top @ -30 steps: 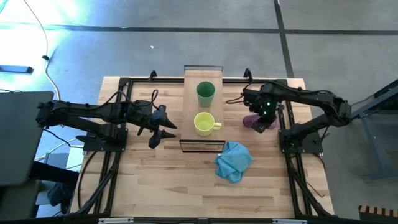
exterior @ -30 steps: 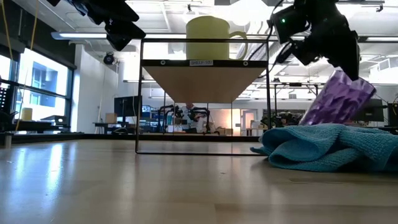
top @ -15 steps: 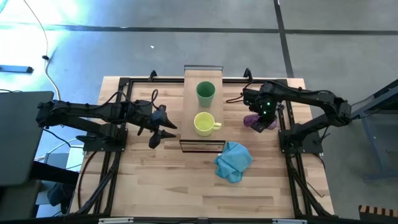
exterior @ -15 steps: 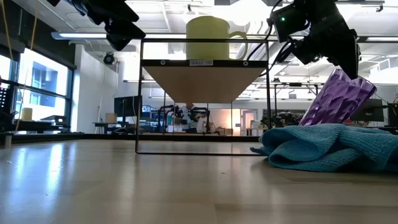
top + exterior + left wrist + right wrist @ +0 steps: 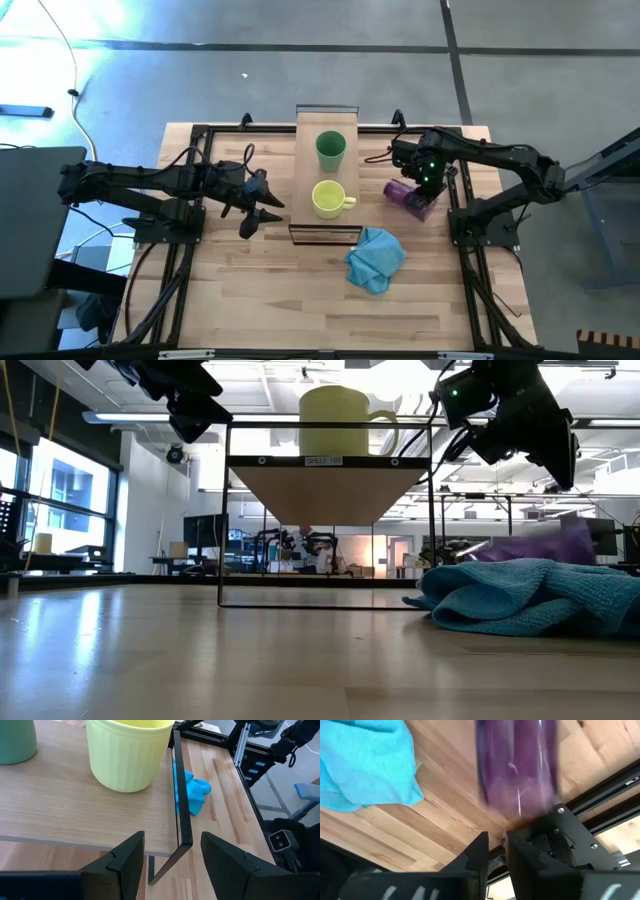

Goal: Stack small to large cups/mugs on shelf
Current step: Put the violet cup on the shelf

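The yellow mug (image 5: 328, 199) and the green cup (image 5: 331, 149) stand upright on the light-wood shelf (image 5: 305, 172). Right of the shelf, the purple tumbler (image 5: 408, 195) lies on its side on the tabletop, blurred in the low view (image 5: 530, 548) and in the right wrist view (image 5: 515, 765). My right gripper (image 5: 496, 851) hangs just above it, pointing down, its fingers a little apart with nothing between them. My left gripper (image 5: 172, 855) waits open at the shelf's left side, level with the yellow mug (image 5: 129, 752).
A crumpled blue cloth (image 5: 375, 258) lies on the tabletop just in front of the shelf, next to the tumbler. Dark frame rails (image 5: 455, 215) run along both sides of the table. The strip of tabletop nearer than the cloth (image 5: 300, 310) is bare wood.
My right gripper has opened a little and let go of the purple tumbler. The tumbler stood tilted under the fingers with its lower end on the table. It has now fallen onto its side beside the shelf. The gripper itself has stayed in place.
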You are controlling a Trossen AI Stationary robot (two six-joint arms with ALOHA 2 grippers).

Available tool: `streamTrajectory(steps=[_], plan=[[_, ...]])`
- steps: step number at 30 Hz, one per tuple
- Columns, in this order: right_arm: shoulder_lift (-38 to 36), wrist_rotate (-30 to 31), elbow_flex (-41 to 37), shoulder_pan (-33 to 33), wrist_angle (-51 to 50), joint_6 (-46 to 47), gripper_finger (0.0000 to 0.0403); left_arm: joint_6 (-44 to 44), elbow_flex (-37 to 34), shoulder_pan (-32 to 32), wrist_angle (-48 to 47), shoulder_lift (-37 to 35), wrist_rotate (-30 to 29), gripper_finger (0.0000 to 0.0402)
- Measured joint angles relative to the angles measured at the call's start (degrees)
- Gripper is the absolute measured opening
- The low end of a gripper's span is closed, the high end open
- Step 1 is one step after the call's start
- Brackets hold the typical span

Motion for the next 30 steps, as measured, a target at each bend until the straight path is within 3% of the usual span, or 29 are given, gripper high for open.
streamTrajectory(steps=[5, 9, 21, 30], plan=[[0.0, 0.06, 0.0, -0.87, 0.02, -0.44, 0.0033, -0.02, -0.01, -0.86, -0.42, 0.0, -0.07, 0.0184], [0.0, 3.8, 0.0, -0.85, 0.02, -2.04, 0.0031, 0.27, 0.0, -2.67, -0.48, 0.0, -0.17, 0.0184], [0.0, 17.88, -2.04, 4.58, 0.07, -12.38, 0.0093, 0.44, 0.0, -4.48, -0.46, 0.0, -1.33, 0.0184], [-0.19, 19.06, -6.49, 7.68, 0.04, -8.14, 0.0108, 1.66, -0.02, -4.46, -0.44, 0.0, -1.67, 0.0184]])
